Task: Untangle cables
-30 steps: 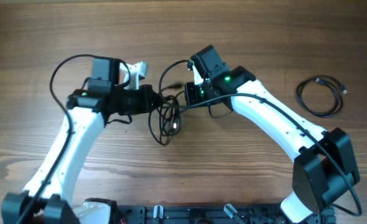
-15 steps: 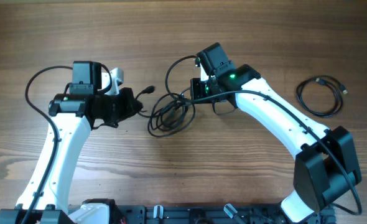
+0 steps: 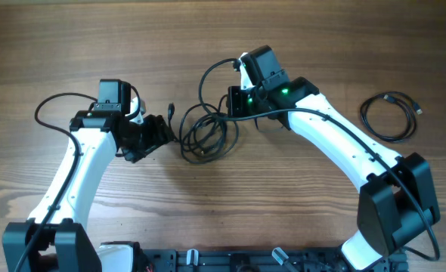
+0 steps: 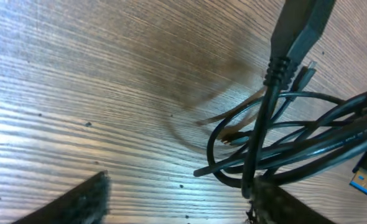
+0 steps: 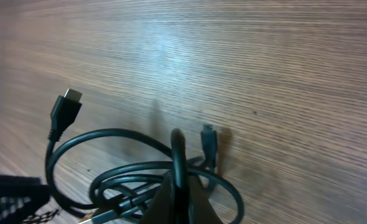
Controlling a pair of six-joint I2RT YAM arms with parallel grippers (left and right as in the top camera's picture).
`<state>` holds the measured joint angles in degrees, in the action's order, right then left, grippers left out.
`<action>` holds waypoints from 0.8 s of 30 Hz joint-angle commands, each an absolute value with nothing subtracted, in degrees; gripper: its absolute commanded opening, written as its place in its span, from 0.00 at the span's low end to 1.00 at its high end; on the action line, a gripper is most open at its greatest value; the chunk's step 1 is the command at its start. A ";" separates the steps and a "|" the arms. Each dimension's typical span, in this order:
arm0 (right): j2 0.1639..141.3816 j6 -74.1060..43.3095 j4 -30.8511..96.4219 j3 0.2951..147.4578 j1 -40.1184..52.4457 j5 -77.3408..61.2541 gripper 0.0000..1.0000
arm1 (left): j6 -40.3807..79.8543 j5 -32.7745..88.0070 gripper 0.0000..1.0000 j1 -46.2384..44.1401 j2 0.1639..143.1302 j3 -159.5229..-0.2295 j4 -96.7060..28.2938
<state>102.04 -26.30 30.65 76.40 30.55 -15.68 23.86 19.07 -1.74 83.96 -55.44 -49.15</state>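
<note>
- The tangled cables [image 3: 206,134], thin black cords looped over one another, lay near the middle of the wooden tabletop [image 3: 298,38], between the two arms
- The left pincer [image 3: 161,134] sat low just to the left of the tangle, with its jaws standing well apart
- In the left wrist view its fingers [image 4: 78,199] had bare wood between them
- In that view a cord ending in a stout black plug [image 4: 298,28] ran down close beside the right-hand finger; whether it touched could not be told
- The right pincer [image 3: 234,113] was at the far right side of the tangle, clamped on one strand of the tangled cables
- In the right wrist view that pincer [image 5: 178,202] showed as a dark wedge of fingers pressed together, with a loop of cord rising from between them
- A loose plug end [image 3: 170,111] pointed toward the far edge, between the left pincer and the tangle
- In the right wrist view a flat black plug with a metal tip [image 5: 64,112] ended the outermost loop, and a small plug [image 5: 208,140] lay just beside the gripped strand
- A USB plug with a blue tongue [image 4: 365,183] showed at the right border of the left wrist view
- A separate coiled cable [image 3: 363,115] lay near the right edge of the tabletop, well apart from both pincers
</note>
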 commanded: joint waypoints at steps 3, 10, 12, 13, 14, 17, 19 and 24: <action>102.98 -22.35 23.79 76.01 30.35 -18.09 0.04 | 19.70 18.57 0.84 -1.26 84.55 -55.11 -49.12; 101.06 -21.08 11.57 76.18 28.69 -32.47 0.04 | 23.05 12.60 1.00 -1.26 84.55 -53.63 -48.90; 98.45 -22.24 9.87 76.18 27.40 -38.35 0.04 | 23.40 11.42 1.00 -1.26 84.60 -52.84 -48.38; 97.25 -22.57 9.93 76.18 26.94 -40.29 0.04 | 23.42 11.44 1.00 -1.26 84.62 -52.40 -47.97; 96.03 -22.04 10.22 76.18 26.52 -43.99 0.04 | 23.42 11.42 1.00 -1.26 84.64 -51.92 -47.33; 94.59 -12.01 11.40 76.18 25.71 -66.30 0.04 | 23.42 11.42 1.00 -1.19 84.75 -51.62 -46.22; 94.63 -6.09 14.28 76.16 25.10 -77.36 0.04 | 23.44 11.42 1.00 -1.19 84.77 -51.62 -45.58; 94.65 -8.64 23.64 76.16 22.06 -61.54 0.04 | 23.44 10.57 1.00 -1.19 84.88 -51.59 -45.47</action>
<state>95.18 -9.98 21.69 76.16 24.43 -63.33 23.07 12.16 -1.69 84.14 -51.99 -45.50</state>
